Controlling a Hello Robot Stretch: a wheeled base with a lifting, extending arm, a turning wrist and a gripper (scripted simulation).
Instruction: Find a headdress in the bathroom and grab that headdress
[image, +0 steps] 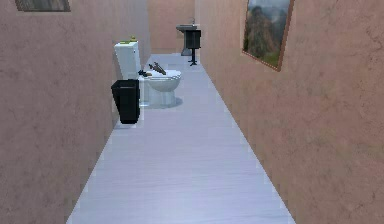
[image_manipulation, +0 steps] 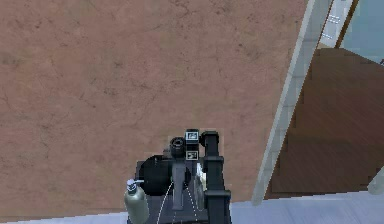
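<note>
Pale grey floor (image: 190, 150) runs down a narrow room between pinkish-brown walls (image: 50, 110). A white toilet (image: 160, 88) stands against the forward view's left wall, with a black bin (image: 126, 101) standing a little nearer. A small dark thing (image: 151, 72) lies on the lid; I cannot tell if it is the headdress. A green thing (image: 127, 41) sits on the tank. At the far end stands a dark stand (image: 189, 40), and a picture (image: 268, 28) hangs on the right wall. The floor up to the toilet is bare.

In the arm side view my arm (image_manipulation: 212, 185) and gripper (image_manipulation: 150, 180) sit close to a brown wall, with a white door frame (image_manipulation: 290, 110) to the right. How my jaws stand, and whether they hold anything, I cannot tell.
</note>
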